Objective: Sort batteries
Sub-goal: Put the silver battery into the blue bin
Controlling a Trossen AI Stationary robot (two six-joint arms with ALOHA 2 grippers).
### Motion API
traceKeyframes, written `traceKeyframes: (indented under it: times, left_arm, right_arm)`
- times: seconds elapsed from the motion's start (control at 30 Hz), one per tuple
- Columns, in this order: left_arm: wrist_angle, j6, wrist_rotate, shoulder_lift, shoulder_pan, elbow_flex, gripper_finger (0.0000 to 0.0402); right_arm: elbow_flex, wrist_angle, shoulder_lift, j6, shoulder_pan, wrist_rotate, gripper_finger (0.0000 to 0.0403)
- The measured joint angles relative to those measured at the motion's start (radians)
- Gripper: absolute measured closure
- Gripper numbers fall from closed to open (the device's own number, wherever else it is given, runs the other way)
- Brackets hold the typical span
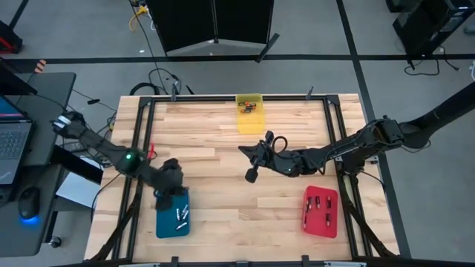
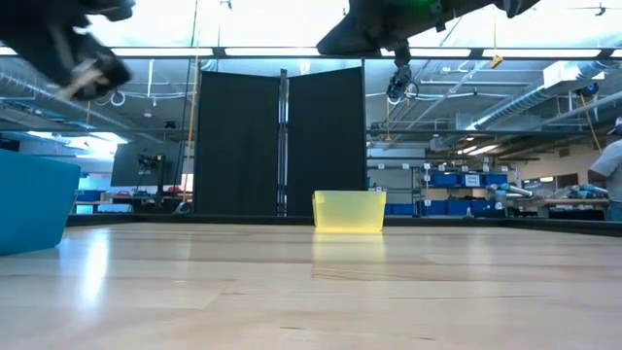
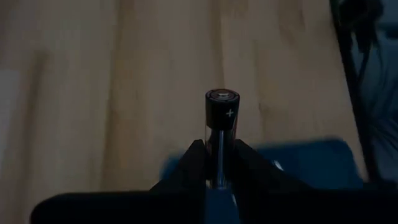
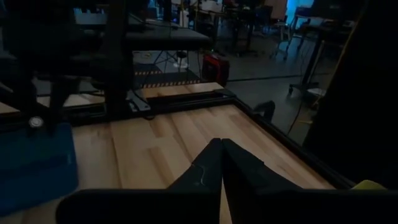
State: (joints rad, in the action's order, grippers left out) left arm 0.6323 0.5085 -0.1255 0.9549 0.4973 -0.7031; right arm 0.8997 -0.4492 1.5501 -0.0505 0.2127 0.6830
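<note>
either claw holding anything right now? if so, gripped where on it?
Left claw holds a dark battery by its lower end, plus end sticking out past the fingertips, above the blue tray. Right claw is shut on nothing.

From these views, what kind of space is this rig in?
Likely a robotics lab or workshop: bare concrete floor with trailing cables, shelving with blue storage bins, and a laptop desk beside the wooden table.

Yellow tray at wooden table's far edge, blue tray, red tray, laptop
</note>
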Motion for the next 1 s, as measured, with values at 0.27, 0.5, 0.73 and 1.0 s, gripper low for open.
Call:
traceKeyframes:
  times: [0.27, 0.5, 0.73, 1.0]
  left_arm:
    - [0.277, 0.367, 0.020, 0.061, 0.226, -0.032, 0.0349]
    - [0.284, 0.403, 0.041, 0.198, 0.280, -0.031, 0.0349]
    - [0.167, 0.296, 0.061, 0.328, 0.252, -0.031, 0.0349]
    - [0.155, 0.143, 0.075, 0.410, 0.165, -0.027, 0.0349]
  right_arm:
    - [0.000, 0.014, 0.000, -0.002, 0.000, 0.000, 0.0388]
    - [0.000, 0.021, 0.000, -0.010, 0.000, 0.000, 0.0396]
    - [0.000, 0.021, 0.000, -0.027, -0.001, 0.000, 0.0390]
    - [0.000, 0.017, 0.000, -0.033, -0.005, 0.000, 0.0393]
